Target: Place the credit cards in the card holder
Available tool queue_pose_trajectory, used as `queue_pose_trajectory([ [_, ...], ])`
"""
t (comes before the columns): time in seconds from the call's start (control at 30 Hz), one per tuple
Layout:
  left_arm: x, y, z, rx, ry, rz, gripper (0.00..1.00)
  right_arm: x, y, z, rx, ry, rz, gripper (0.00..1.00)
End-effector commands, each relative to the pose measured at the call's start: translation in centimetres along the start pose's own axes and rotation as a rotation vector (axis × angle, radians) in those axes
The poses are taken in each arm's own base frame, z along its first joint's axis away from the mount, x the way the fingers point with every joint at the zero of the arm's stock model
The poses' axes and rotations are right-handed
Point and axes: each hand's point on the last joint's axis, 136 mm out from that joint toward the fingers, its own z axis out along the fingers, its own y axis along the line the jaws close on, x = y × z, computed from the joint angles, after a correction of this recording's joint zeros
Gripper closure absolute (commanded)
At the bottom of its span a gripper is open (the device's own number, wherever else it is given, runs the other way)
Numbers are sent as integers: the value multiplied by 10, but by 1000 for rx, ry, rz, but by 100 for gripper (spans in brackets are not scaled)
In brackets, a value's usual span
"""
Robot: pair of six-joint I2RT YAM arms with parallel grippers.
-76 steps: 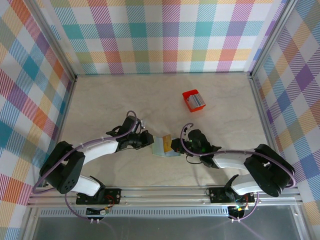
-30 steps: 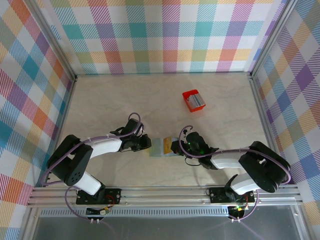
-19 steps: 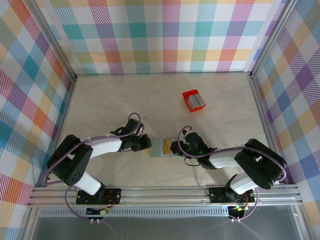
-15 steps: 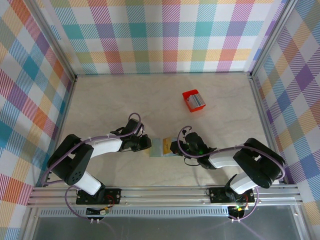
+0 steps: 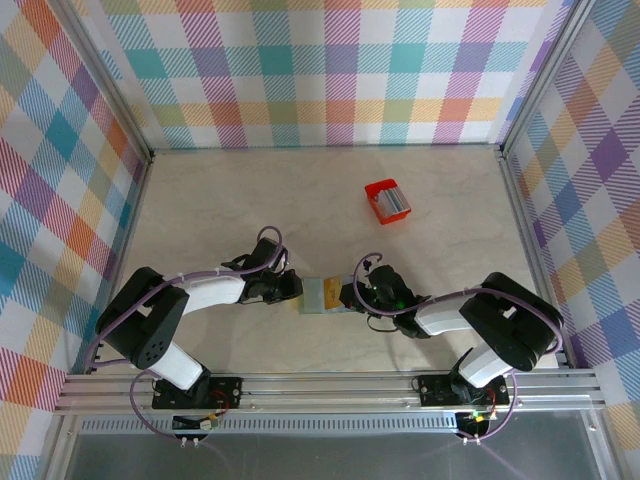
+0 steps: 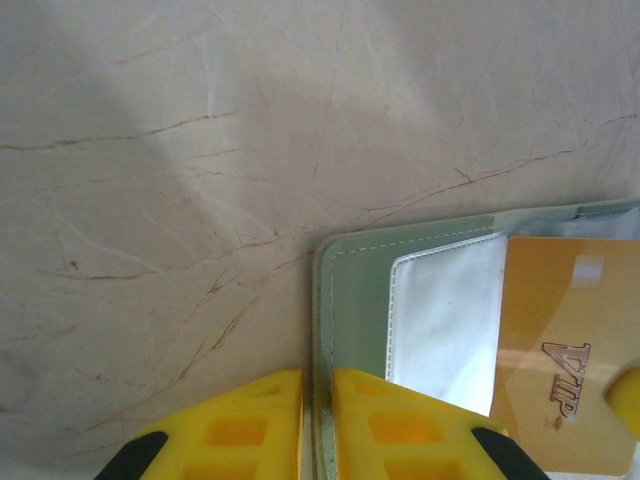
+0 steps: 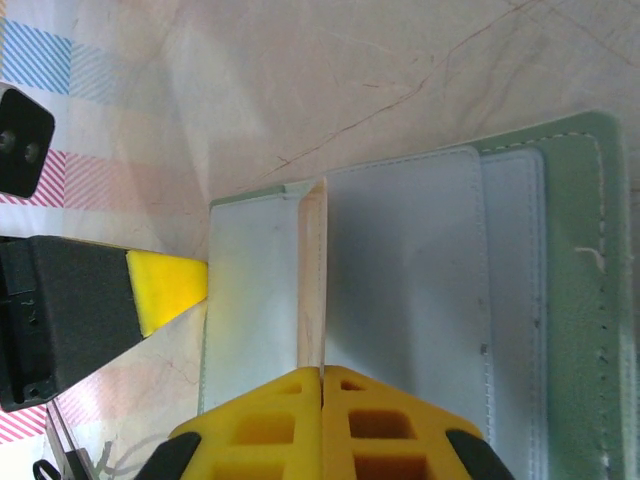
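Observation:
The grey-green card holder (image 5: 320, 296) lies open on the table between my two grippers. My left gripper (image 5: 297, 289) is shut on its left edge; in the left wrist view the yellow fingers (image 6: 250, 420) pinch the holder's stitched green border (image 6: 350, 300). A gold-yellow credit card (image 6: 560, 370) marked VIP lies over the inner pockets. My right gripper (image 5: 348, 295) is shut on this card, which in the right wrist view stands edge-on (image 7: 312, 270) against the holder's pale pockets (image 7: 410, 300), straight out from the gripper's tips (image 7: 322, 372).
A small red box (image 5: 386, 200) with grey contents stands at the back right of the table. Checked walls enclose the table on three sides, and a metal rail (image 5: 320, 385) runs along the near edge.
The right gripper has edged slightly down with the card, toward the holder. The left gripper has kept its grip and place.

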Motion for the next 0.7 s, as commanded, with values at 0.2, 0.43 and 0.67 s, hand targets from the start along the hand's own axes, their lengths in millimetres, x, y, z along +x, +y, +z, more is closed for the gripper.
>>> queue_pose_trajectory([
  [0.2, 1, -1, 4, -5, 7, 18, 84, 13, -21, -2, 98, 22, 71, 100],
  [0.43, 2, 1, 4, -8, 8, 17, 84, 14, -25, -3, 132, 1, 102, 100],
  [0.67, 4, 3, 6, -9, 9, 13, 84, 17, -37, -7, 176, -17, 132, 100],
])
